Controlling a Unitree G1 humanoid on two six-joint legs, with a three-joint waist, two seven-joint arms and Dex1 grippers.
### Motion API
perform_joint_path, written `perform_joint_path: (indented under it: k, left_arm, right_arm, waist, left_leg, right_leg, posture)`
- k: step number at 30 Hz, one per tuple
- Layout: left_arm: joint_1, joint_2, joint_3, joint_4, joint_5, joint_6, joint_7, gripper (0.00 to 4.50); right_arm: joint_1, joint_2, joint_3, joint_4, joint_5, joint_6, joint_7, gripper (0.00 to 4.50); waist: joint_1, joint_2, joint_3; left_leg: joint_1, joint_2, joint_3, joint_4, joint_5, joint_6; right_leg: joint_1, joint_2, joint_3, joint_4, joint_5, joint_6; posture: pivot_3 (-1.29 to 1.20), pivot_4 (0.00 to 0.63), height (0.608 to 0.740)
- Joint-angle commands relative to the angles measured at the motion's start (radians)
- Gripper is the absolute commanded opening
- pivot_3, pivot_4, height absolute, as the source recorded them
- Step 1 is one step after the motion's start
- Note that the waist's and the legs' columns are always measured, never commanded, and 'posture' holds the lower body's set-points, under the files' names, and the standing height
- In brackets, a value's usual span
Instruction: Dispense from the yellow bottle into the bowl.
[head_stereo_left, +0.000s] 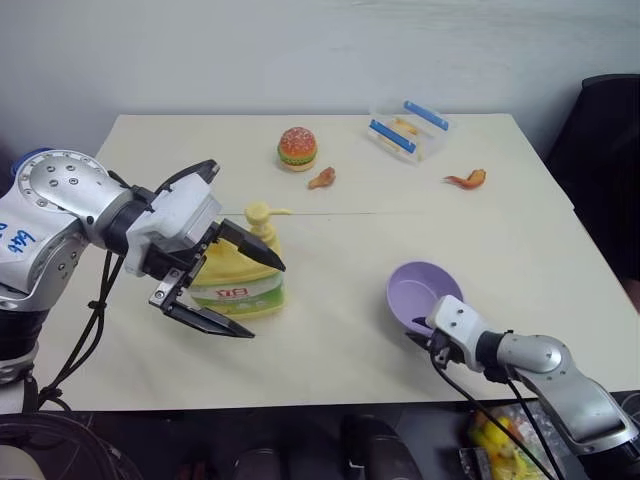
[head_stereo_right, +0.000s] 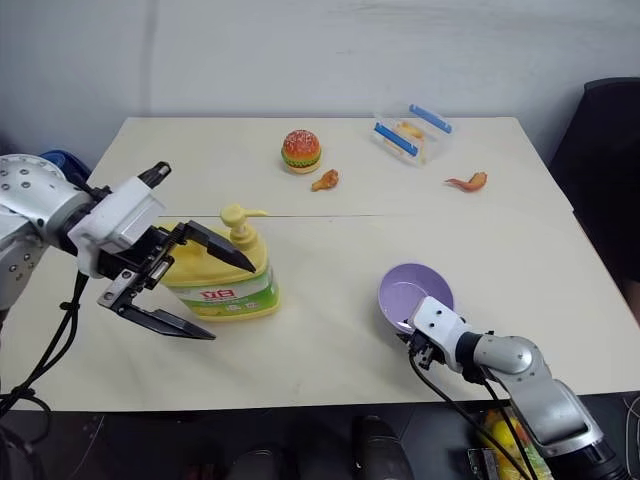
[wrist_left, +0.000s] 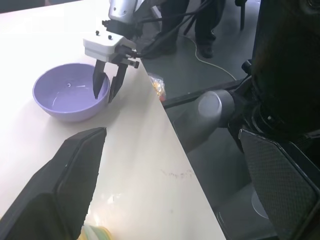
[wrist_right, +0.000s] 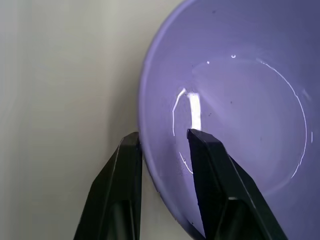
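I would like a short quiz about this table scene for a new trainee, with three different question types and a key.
1. True or false: the right tool has one finger inside the bowl and one outside its rim.
2. Which object stands nearest the left tool?
A) toy burger
B) yellow bottle
C) clear container
3. Fill in: the left tool's fingers are ____ near the yellow bottle, not gripping it.

Key:
1. True
2. B
3. open
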Motion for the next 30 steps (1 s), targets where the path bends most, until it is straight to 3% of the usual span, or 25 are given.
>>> perform_joint_path:
  k: [1, 7, 13, 19, 25, 30]
  left_arm:
    - [-0.027, -0.001, 0.008, 0.004, 0.002, -0.001, -0.082, 4.50]
    - [-0.036, -0.013, 0.011, -0.002, -0.008, 0.012, -0.075, 4.50]
    - [-0.041, -0.027, 0.013, 0.015, 0.013, -0.004, -0.063, 4.50]
    - [-0.098, -0.051, 0.040, 0.091, 0.013, 0.013, -0.032, 4.50]
    - [-0.275, -0.102, 0.131, 0.295, -0.012, 0.085, 0.034, 4.50]
    - [-0.352, -0.104, 0.139, 0.447, 0.075, 0.037, 0.036, 4.50]
  right_arm:
    - [-0.019, 0.010, 0.003, 0.009, -0.016, -0.021, 0.011, 1.36]
    - [-0.048, 0.013, 0.017, 0.053, -0.041, -0.043, 0.022, 1.36]
    - [-0.080, -0.011, 0.016, 0.067, -0.055, -0.075, 0.071, 0.01]
    - [-0.145, -0.091, 0.030, 0.023, -0.071, -0.087, 0.191, 0.01]
    - [-0.410, -0.165, 0.107, 0.061, -0.099, -0.133, 0.398, 0.01]
    - [-0.678, -0.103, 0.204, 0.171, -0.137, -0.179, 0.528, 0.01]
  waist:
    - [0.000, 0.000, 0.000]
    - [0.000, 0.000, 0.000]
    - [0.000, 0.000, 0.000]
    - [0.001, 0.000, 0.000]
    - [-0.005, 0.000, 0.001]
    - [-0.004, 0.000, 0.001]
  left_leg:
    - [0.000, 0.000, 0.000, 0.000, 0.000, 0.000]
    - [0.000, 0.000, 0.000, 0.000, 0.000, 0.000]
    - [0.000, 0.000, 0.000, 0.001, 0.000, 0.000]
    - [0.000, 0.000, 0.000, 0.003, 0.000, 0.000]
    - [-0.001, 0.000, -0.001, 0.008, -0.001, 0.001]
    - [0.000, -0.001, -0.002, 0.008, -0.002, -0.001]
  right_leg:
    - [0.000, 0.000, 0.000, 0.000, 0.000, 0.000]
    - [0.000, 0.000, 0.000, 0.001, 0.000, 0.000]
    - [0.000, 0.000, 0.000, 0.001, 0.000, 0.000]
    - [0.000, 0.000, 0.000, 0.003, 0.000, 0.000]
    - [-0.001, 0.002, 0.000, 0.007, 0.000, 0.000]
    - [-0.002, 0.004, 0.000, 0.008, -0.001, -0.001]
  posture:
    - [0.00, 0.150, 0.740]
    - [0.00, 0.150, 0.740]
    - [0.00, 0.150, 0.740]
    - [0.00, 0.150, 0.740]
    - [0.00, 0.150, 0.740]
    - [0.00, 0.150, 0.740]
